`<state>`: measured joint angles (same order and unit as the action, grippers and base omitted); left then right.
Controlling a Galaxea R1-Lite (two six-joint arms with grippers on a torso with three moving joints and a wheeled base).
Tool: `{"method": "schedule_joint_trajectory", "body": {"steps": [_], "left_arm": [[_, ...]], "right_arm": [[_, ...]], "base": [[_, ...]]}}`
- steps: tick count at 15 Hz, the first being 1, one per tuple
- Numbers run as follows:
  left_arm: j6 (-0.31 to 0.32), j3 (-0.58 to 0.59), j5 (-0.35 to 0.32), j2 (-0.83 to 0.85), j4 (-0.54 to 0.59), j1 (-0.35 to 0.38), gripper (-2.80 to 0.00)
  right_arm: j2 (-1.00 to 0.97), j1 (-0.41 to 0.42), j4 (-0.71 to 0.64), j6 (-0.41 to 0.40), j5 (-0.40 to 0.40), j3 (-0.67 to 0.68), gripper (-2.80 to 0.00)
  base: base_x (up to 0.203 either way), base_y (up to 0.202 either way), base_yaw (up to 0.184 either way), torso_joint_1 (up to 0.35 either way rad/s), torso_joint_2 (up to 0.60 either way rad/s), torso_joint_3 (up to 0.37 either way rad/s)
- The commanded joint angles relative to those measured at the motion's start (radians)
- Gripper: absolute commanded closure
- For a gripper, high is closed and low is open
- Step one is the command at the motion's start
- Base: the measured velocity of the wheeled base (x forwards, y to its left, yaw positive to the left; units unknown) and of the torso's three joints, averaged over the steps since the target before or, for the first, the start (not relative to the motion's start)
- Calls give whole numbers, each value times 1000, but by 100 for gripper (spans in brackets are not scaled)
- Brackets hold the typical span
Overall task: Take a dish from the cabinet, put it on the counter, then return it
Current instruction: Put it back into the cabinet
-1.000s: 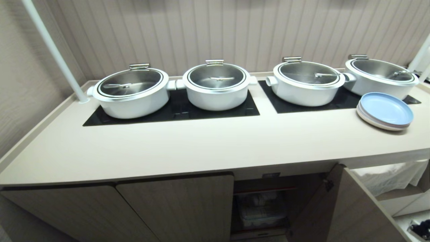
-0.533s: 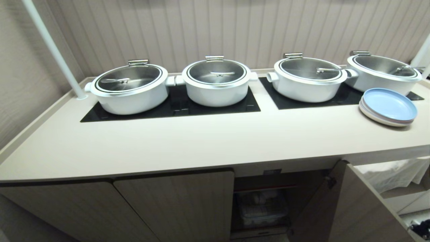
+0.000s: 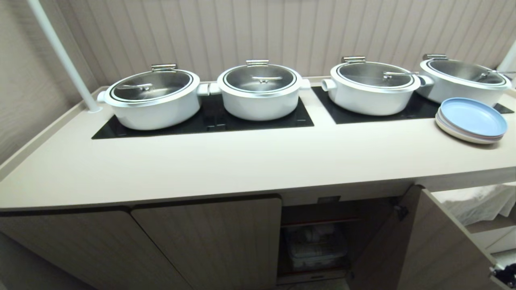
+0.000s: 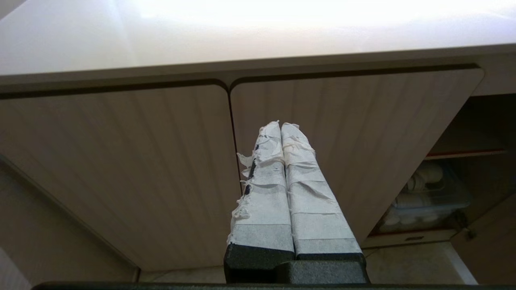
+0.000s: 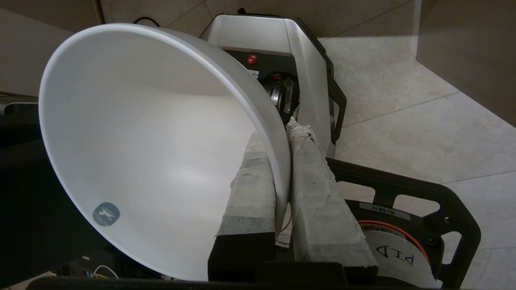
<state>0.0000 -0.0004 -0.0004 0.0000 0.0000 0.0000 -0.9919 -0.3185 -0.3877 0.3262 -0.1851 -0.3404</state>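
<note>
Bowl (image 5: 133, 133) gripped by right pincer (image 5: 282, 133) (rim).

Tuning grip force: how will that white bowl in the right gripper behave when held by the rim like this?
The bowl looks rigid and glossy, so probably slippery; the taped fingers likely help friction. The right gripper pinches only one edge of the rim, with the bowl's body off to one side, so it may pivot in the grip. It looks ceramic, so probably fragile if dropped on the tiled floor.

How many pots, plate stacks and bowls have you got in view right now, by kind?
White pots with glass lids: 4
Stack of plates, blue on top: 1
White bowl, gripped at the rim by the right claw: 1
Total: 6
</note>
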Motion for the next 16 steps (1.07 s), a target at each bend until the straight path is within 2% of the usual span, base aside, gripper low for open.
{"method": "schedule_joint_trajectory", "body": {"steps": [1, 11, 16], "left_arm": [[0, 0, 0, 0, 0, 0, 0], [0, 0, 0, 0, 0, 0, 0], [0, -1, 0, 0, 0, 0, 0]], "right_arm": [[-2, -1, -2, 2, -2, 0, 0], [-2, -2, -2, 16, -1, 4, 0], [-2, -2, -2, 16, 1, 6, 0]], "base": [[0, 0, 0, -141, 308, 169], [0, 0, 0, -158, 339, 184], [0, 0, 0, -216, 484, 261]]}}
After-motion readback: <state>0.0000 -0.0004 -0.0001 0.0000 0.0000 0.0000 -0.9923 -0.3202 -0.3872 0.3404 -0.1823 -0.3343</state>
